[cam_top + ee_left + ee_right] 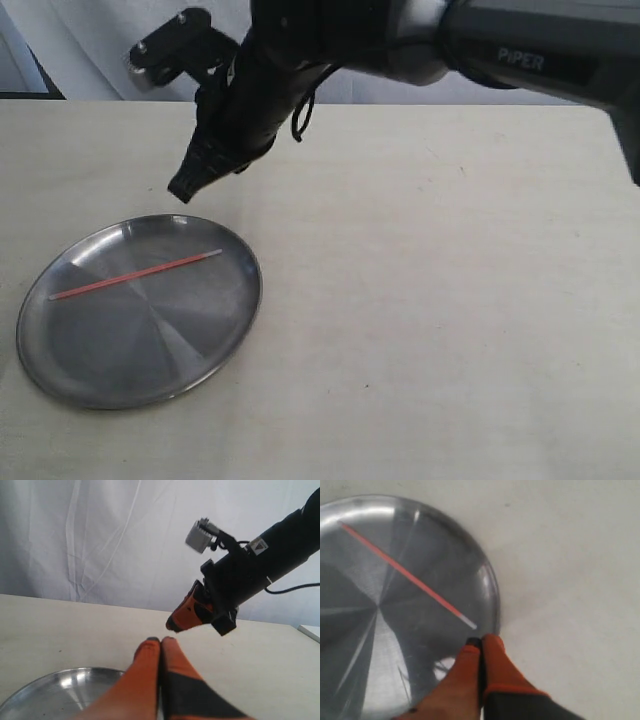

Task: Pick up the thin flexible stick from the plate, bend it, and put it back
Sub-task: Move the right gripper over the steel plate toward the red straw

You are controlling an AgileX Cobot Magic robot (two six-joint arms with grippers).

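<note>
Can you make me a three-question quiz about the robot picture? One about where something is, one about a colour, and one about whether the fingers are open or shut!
1. Where is the thin flexible stick?
A. lying on the plate
B. up in the air
C. held by the robot

2. What colour is most of the stick?
A. blue
B. red-orange
C. green

3. On the right gripper, the fingers are:
A. wide open
B. shut with nothing between them
C. shut on the stick

Answers:
1 A, because the stick lies flat across the shiny plate.
2 B, because it is red-orange along nearly its whole length, with only one pale end.
3 B, because the two fingers press together by the plate's rim while the stick lies apart from them.
</note>
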